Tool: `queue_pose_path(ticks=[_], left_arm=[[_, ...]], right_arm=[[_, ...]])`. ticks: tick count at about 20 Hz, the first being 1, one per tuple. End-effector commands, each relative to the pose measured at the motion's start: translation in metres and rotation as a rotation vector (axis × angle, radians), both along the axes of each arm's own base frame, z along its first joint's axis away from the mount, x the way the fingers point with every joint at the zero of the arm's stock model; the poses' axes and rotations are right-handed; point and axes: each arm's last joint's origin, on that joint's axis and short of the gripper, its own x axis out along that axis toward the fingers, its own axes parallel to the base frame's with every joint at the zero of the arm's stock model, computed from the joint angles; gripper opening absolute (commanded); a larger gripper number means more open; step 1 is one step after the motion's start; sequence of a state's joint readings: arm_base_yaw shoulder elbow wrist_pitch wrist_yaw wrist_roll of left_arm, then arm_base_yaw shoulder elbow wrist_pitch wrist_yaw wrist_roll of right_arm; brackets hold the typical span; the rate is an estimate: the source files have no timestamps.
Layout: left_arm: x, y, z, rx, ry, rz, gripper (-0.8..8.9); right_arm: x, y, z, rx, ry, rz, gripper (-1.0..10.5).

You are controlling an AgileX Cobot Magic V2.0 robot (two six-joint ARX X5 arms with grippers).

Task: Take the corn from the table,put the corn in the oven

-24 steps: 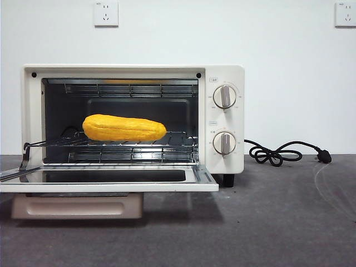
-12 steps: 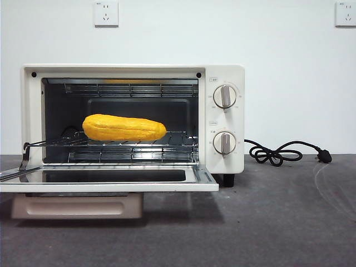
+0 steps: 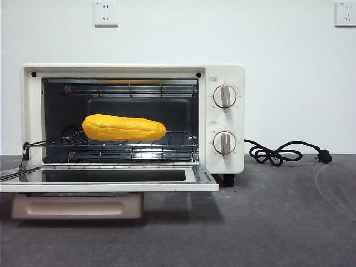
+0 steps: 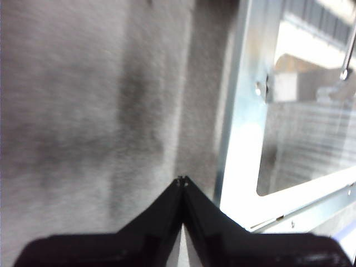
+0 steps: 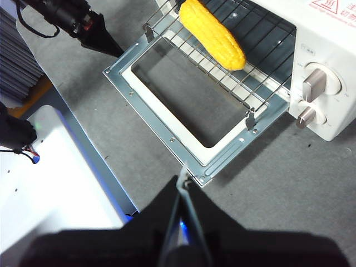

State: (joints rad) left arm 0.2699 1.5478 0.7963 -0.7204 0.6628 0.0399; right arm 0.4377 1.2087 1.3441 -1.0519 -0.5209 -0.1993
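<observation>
The yellow corn lies lengthwise on the wire rack inside the cream-white oven, whose door hangs open and flat. From above, the corn shows on the pulled-out rack. My left gripper is shut and empty, low over the grey table beside the open door's edge; it also appears as a black tip, the left gripper. My right gripper is shut and empty, high above the door's front corner.
A black cord with its plug lies on the table right of the oven. A white base with a blue edge borders the table on the left arm's side. Two wall sockets are on the wall behind.
</observation>
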Motion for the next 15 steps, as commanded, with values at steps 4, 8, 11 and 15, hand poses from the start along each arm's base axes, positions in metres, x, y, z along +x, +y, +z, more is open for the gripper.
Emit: queue_pose_path(ticks=[4,8,11,15], left_arm=[[-0.004,-0.005,-0.005,-0.008,0.026,-0.052,-0.09],[-0.004,-0.009,-0.001,-0.184,-0.024,-0.071,-0.09],[-0.004,-0.011,0.002,-0.293,-0.057,-0.076,-0.09],[-0.004,-0.005,0.007,-0.416,-0.094,-0.04,-0.08]], right_arm=[[0.001,0.001,-0.002,-0.003,0.0,0.008,-0.2],[0.001,0.001,-0.002,-0.003,0.001,0.008,-0.2],[0.001,0.0,-0.003,-0.006,0.005,0.008,-0.2],[0.001,0.0,-0.003,-0.007,0.008,0.008,-0.2]])
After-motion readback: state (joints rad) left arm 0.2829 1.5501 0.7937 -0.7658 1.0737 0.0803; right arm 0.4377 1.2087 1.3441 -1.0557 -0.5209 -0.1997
